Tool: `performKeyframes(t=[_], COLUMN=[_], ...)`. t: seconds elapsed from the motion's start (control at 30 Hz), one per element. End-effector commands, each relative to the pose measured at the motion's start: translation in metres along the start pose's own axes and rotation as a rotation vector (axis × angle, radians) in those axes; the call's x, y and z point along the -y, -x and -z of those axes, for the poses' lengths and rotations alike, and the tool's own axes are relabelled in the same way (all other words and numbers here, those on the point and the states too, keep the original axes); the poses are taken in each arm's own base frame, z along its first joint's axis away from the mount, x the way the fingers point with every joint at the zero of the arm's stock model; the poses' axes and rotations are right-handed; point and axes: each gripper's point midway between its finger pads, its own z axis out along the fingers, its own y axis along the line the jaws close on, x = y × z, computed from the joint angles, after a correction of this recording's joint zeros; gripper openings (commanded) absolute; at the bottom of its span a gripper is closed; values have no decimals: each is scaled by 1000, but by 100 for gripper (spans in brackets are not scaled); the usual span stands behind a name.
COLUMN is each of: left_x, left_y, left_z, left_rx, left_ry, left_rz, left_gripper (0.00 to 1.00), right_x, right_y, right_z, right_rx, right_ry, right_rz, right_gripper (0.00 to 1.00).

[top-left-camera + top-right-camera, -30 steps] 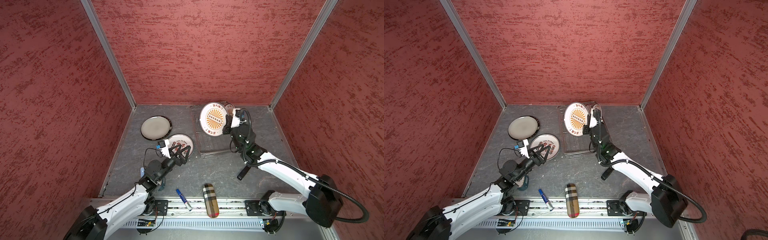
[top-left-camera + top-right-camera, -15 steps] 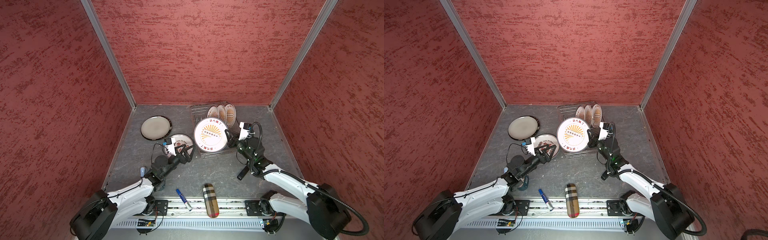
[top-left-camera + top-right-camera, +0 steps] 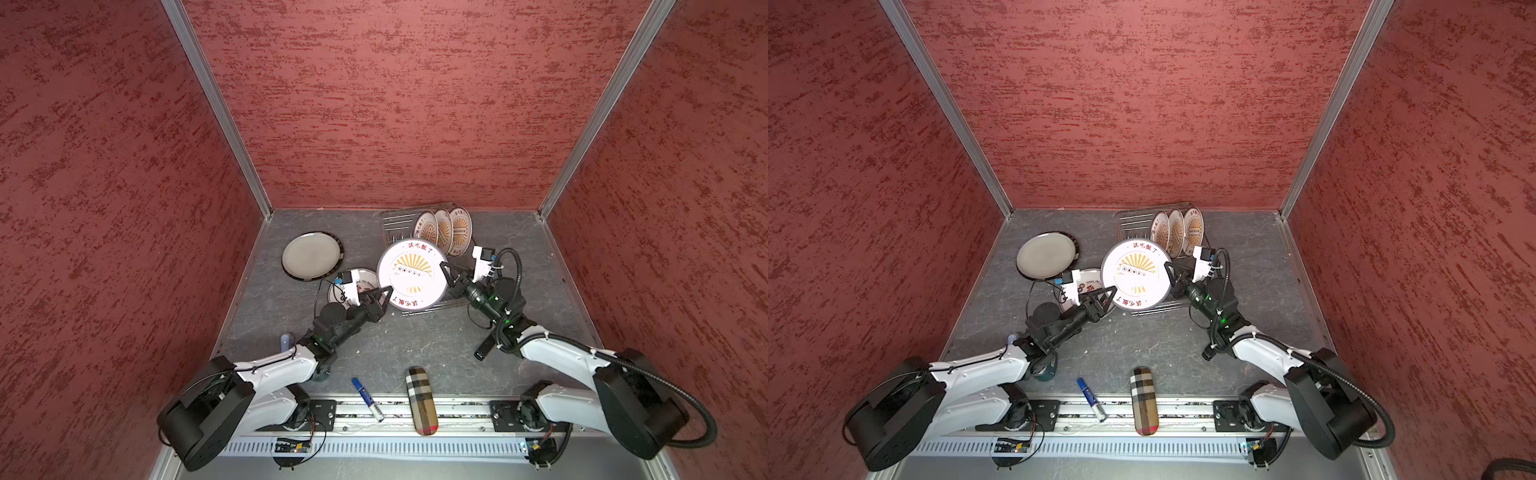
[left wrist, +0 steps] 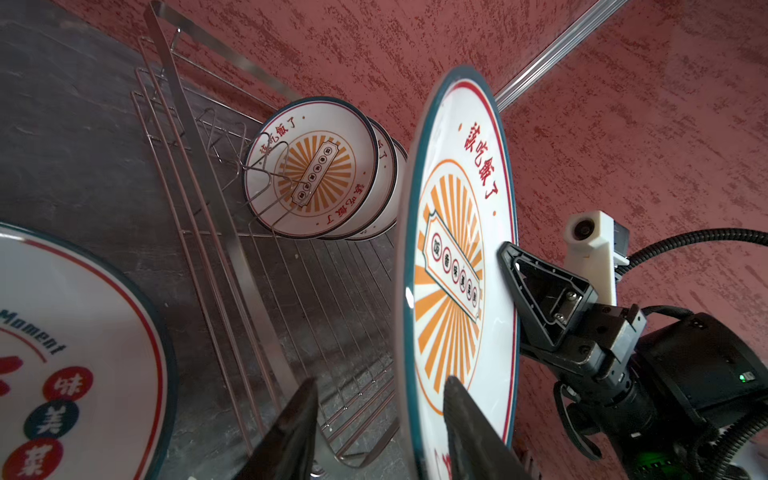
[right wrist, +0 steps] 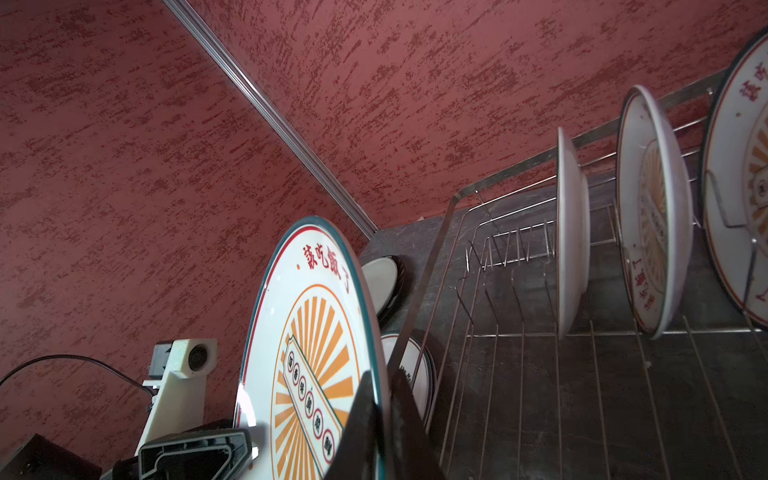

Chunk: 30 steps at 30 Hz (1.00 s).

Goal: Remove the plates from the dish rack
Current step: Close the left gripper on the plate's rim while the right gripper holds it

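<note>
— What's the largest thing on the table?

— The wire rack, set against the back wall.

— Where's the big plate?

— Up out of the prongs. It is held on edge over the near end of the rack, and its sunburst face shows in both top views.

— Who has hold of it?

— The right gripper is pinched tight on its rim. The left gripper is partway open at the other side of the rim, with one finger on each side. One finger stands clear of the plate. I cannot tell whether the other touches it.

— What about the other plates?

— A grey plate lies flat on the table, left of the rack. A smaller lettered plate lies flat just beside it, partly under the left gripper. Three plates stand on edge, side by side, at the far end of the rack.

— And the small things?

— A checked case and a blue marker lie at the near edge of the table. They are close together but apart.
</note>
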Motion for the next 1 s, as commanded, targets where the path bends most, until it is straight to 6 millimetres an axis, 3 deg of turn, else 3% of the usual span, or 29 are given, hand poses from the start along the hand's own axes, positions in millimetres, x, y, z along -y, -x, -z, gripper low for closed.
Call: performKeyframes(t=[0.0,0.63,0.7,0.83,0.97], left_x=[6,6,7,8,10], left_y=[12,8,6,6,6], left_z=[-4,-12,-12,-14,-14], left_rx=[45,29,24,22,28], left_ry=[1,-1,-9,-21,-35], left_rz=[3,29,31,43,56], left_gripper=[36,0,0,0,0], right_x=[-20,-14,-14,-17,-18], right_y=[23,15,14,12,8], right_z=[-1,0,1,1,0], right_rx=[74,63,61,43,24], right_ry=[83,70,70,84,96], right_rz=[2,10,10,11,11], right_gripper=[0,0,0,14,19])
